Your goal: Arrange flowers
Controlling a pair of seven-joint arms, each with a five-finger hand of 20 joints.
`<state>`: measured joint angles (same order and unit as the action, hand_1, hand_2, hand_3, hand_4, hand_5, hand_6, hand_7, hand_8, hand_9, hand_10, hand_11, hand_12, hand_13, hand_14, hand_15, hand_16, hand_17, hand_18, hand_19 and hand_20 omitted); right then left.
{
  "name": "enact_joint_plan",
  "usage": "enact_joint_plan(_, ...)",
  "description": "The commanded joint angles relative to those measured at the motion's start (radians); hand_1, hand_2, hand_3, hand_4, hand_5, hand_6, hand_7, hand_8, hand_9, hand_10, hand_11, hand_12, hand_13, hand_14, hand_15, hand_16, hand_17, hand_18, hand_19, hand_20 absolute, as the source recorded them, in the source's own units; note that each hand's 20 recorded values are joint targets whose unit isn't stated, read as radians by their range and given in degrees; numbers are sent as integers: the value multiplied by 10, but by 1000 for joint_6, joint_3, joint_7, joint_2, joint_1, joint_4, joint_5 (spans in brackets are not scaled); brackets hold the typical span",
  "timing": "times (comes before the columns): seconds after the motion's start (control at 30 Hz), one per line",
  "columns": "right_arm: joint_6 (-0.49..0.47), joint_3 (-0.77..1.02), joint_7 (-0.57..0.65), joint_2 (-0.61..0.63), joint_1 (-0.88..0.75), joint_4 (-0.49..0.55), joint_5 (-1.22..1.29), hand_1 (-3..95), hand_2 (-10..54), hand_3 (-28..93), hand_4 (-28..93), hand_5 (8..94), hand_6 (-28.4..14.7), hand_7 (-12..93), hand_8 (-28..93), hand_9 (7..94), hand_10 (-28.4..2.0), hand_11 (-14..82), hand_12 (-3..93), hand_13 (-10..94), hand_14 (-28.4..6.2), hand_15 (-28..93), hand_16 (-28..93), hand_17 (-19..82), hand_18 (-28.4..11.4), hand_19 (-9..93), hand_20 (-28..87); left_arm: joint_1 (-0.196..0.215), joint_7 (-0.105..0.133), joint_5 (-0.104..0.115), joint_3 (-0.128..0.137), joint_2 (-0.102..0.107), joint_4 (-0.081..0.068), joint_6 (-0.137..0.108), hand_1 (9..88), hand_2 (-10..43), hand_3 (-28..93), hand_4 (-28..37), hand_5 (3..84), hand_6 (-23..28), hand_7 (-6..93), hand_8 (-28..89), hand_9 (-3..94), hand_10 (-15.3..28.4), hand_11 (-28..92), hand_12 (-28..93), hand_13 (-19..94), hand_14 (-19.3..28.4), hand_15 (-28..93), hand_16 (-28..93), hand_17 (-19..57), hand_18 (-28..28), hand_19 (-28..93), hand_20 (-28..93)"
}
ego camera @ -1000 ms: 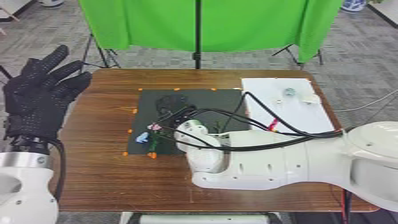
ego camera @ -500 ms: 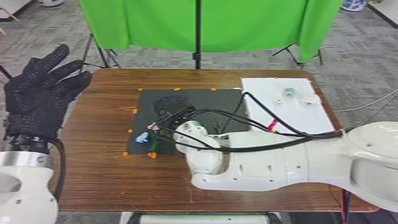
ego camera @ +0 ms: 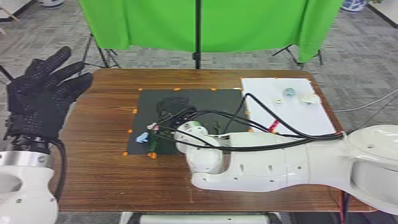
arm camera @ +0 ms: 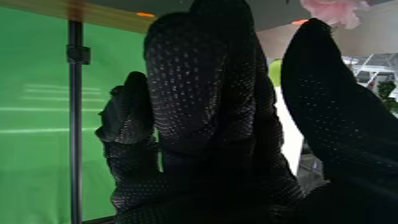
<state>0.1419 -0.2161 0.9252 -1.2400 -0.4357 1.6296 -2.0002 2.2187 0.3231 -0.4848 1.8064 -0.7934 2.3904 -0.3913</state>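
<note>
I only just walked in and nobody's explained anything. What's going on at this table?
A robot is working at arranging flowers. Its right hand is over the dark mat, fingers extended, gripping nothing that I can see. A pink flower and a light blue one are near the mat's left edge. The left hand is open, off to the left.

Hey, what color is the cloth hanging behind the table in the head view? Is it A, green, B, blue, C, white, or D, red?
A: the cloth hanging beyond the far edge of the brown wooden table is bright green.
</note>
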Motion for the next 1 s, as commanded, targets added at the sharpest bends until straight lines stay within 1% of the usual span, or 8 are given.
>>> enact_joint_plan(0.03, 21, 54, -23, 31, 3, 48, 6, 396, -95, 775, -283, 683, 10, 159, -122, 890, -91, 281, 177, 847, -40, 569, 197, 422, -200, 932, 277, 32, -37, -15, 18, -28, 7, -4, 213, 120, 752, -283, 351, 106, 131, -89, 292, 206, 296, 94, 240, 284, 602, -137, -58, 268, 770, -81)
enact_joint_plan(0.27, 82, 160, -25, 140, 57, 102, 61, 369, -95, 769, -283, 662, 1, 153, -121, 863, -100, 274, 174, 825, -55, 554, 188, 405, -206, 925, 243, 93, -41, -16, 61, -41, 30, -28, 213, 119, 752, -283, 352, 106, 131, -90, 292, 206, 296, 95, 240, 284, 602, -136, -58, 268, 772, -86)
enact_joint_plan(0.33, 68, 206, -30, 186, 63, 107, 82, 365, -95, 772, -282, 650, -5, 148, -121, 847, -101, 268, 171, 812, -62, 550, 185, 396, -209, 919, 232, 106, -30, -15, 65, -42, 34, -33, 213, 119, 752, -283, 352, 106, 130, -90, 292, 206, 296, 95, 240, 284, 602, -136, -58, 269, 773, -88)
enact_joint_plan(0.53, 19, 278, -38, 321, 62, 68, 150, 336, -95, 776, -261, 636, -18, 143, -116, 785, -127, 233, 156, 762, -84, 534, 169, 354, -220, 891, 199, 114, -18, -9, 56, -45, 37, -36, 212, 119, 751, -283, 351, 106, 131, -89, 292, 206, 295, 95, 240, 284, 600, -136, -58, 269, 774, -92)
enact_joint_plan(0.6, 76, 254, -62, 370, 73, 49, 187, 311, -79, 783, -253, 613, -22, 139, -115, 755, -138, 219, 151, 735, -96, 535, 161, 335, -224, 879, 190, 109, -29, -13, 51, -48, 37, -34, 211, 120, 750, -283, 351, 106, 131, -90, 292, 206, 295, 95, 240, 284, 602, -136, -58, 269, 775, -93)
enact_joint_plan(0.67, 64, 245, -58, 410, 79, 34, 213, 287, -61, 795, -247, 598, -24, 136, -114, 734, -148, 206, 147, 724, -105, 530, 155, 327, -227, 867, 184, 107, -26, -13, 48, -47, 36, -32, 211, 120, 750, -283, 351, 106, 131, -90, 293, 206, 294, 94, 240, 284, 601, -136, -58, 269, 775, -95)
enact_joint_plan(0.87, 11, 258, -11, 502, 33, 16, 223, 257, -43, 812, -242, 554, -26, 131, -113, 701, -157, 196, 144, 702, -117, 534, 147, 313, -233, 855, 180, 126, -19, -11, 53, -60, 43, -40, 212, 120, 751, -283, 351, 106, 131, -90, 292, 206, 295, 95, 240, 284, 601, -136, -58, 268, 776, -99)
enact_joint_plan(1.0, -36, 287, 24, 539, -16, -2, 225, 256, -40, 813, -243, 545, -24, 130, -112, 699, -154, 197, 144, 702, -117, 538, 143, 314, -234, 855, 180, 115, -28, -10, 46, -65, 39, -33, 212, 120, 751, -283, 351, 105, 131, -90, 293, 207, 295, 96, 240, 284, 601, -136, -58, 268, 777, -101)
